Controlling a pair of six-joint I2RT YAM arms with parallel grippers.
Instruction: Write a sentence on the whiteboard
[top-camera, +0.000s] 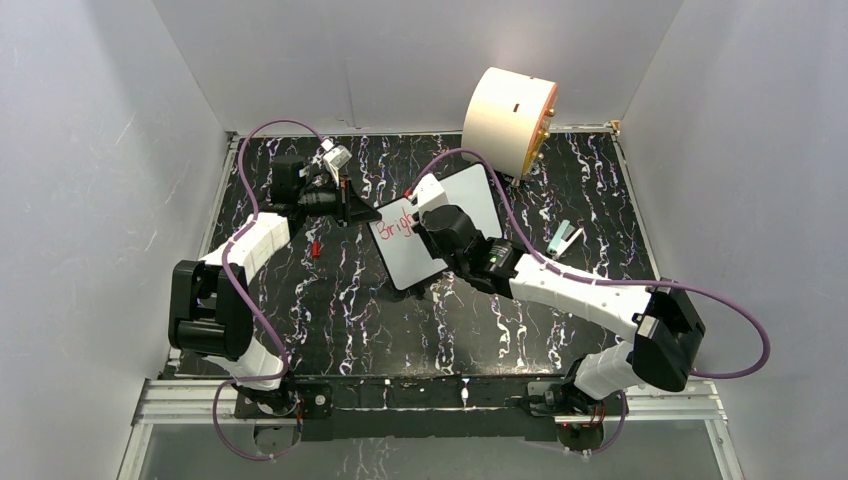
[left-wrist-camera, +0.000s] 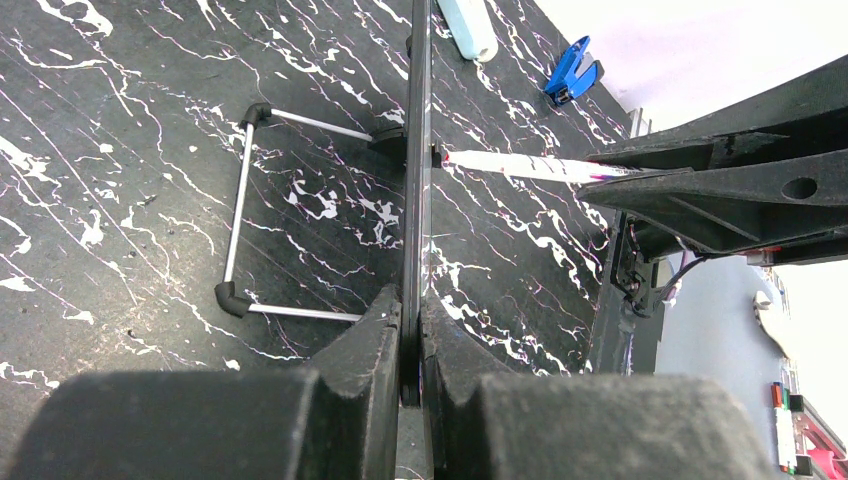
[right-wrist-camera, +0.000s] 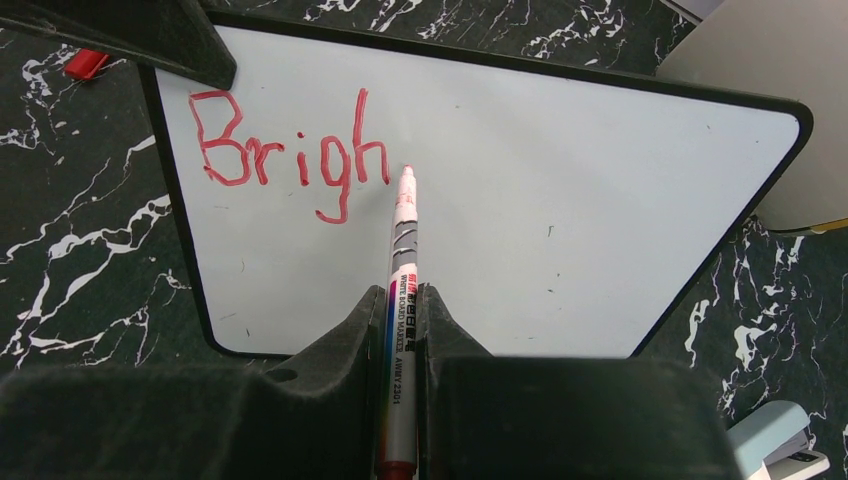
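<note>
right gripper (right-wrist-camera: 402, 300) is clamped on the marker (right-wrist-camera: 404, 250). Its tip touches the whiteboard (right-wrist-camera: 600, 200) straight ahead of the fingers, just past the "h". left gripper (left-wrist-camera: 410, 325) is closed tight on the whiteboard's edge, holding it up at an angle. Can't tell if the lower edge rests on the desk (right-wrist-camera: 60, 260). The sentence (right-wrist-camera: 290, 150) reads "Brigh", ahead-left of the marker tip.

Risks:
- The board is pinched at one edge only, so pen pressure may pivot or flex it. The stroke would then skip or smear.
- The letters are large, so this line may run out of room.
</note>
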